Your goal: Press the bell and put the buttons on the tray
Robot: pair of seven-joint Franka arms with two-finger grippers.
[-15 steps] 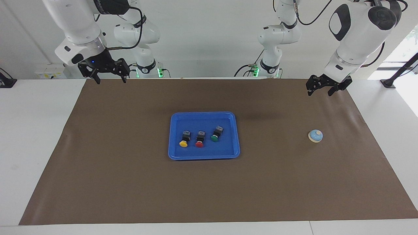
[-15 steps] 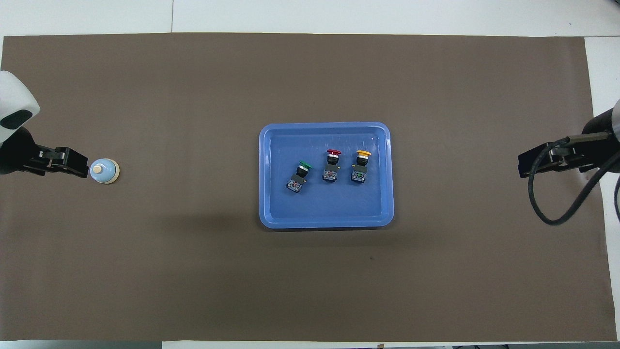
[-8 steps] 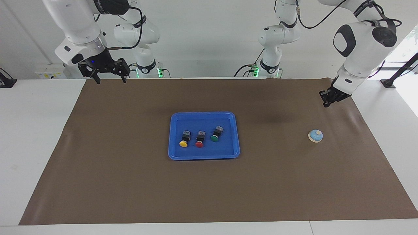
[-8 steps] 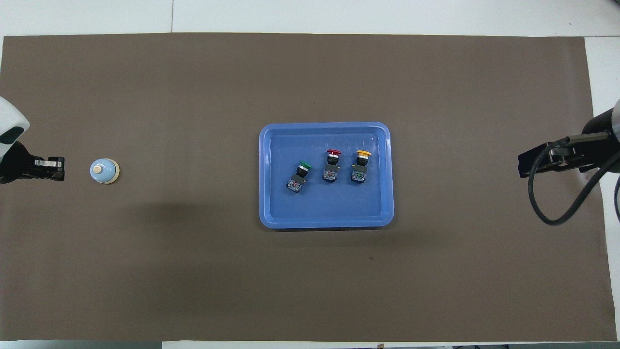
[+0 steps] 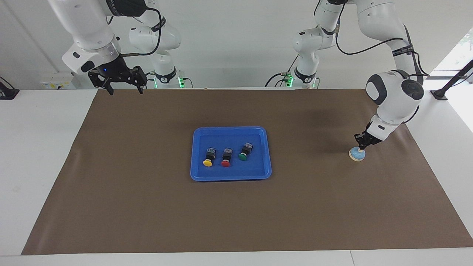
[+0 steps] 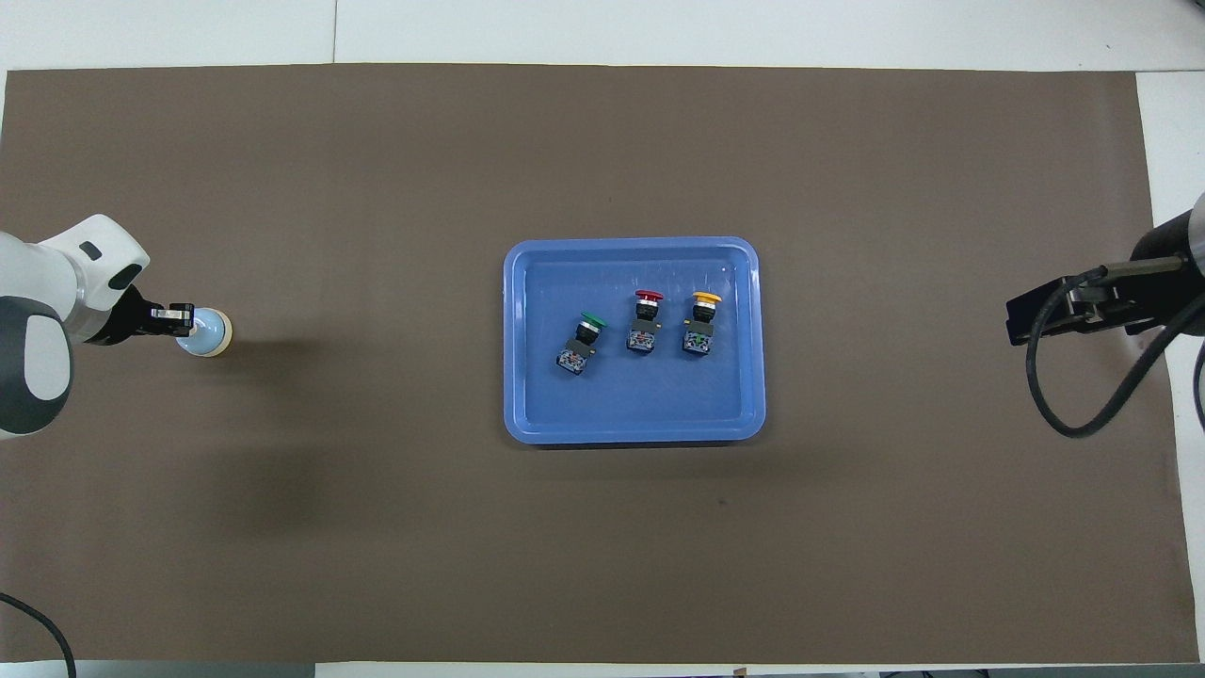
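Observation:
The light-blue bell [image 5: 357,155] stands on the mat toward the left arm's end of the table; it also shows in the overhead view [image 6: 216,332]. My left gripper [image 5: 360,146] is shut, and its tips rest on top of the bell and hide the knob; the overhead view [image 6: 184,320] shows it too. The blue tray [image 5: 231,129] lies mid-table and is seen from overhead as well [image 6: 631,244]. On it lie the green button [image 5: 242,156], the red button [image 5: 225,163] and the yellow button [image 5: 207,162]. My right gripper [image 5: 125,88] waits open, raised over the mat's edge nearest the robots.
A brown mat [image 5: 147,207] covers most of the white table [image 5: 40,155]. A black cable [image 6: 1083,377] loops below the right arm's wrist.
My left gripper has shut and come down from above the mat's edge onto the top of the bell. The right arm, the tray and the buttons have not moved.

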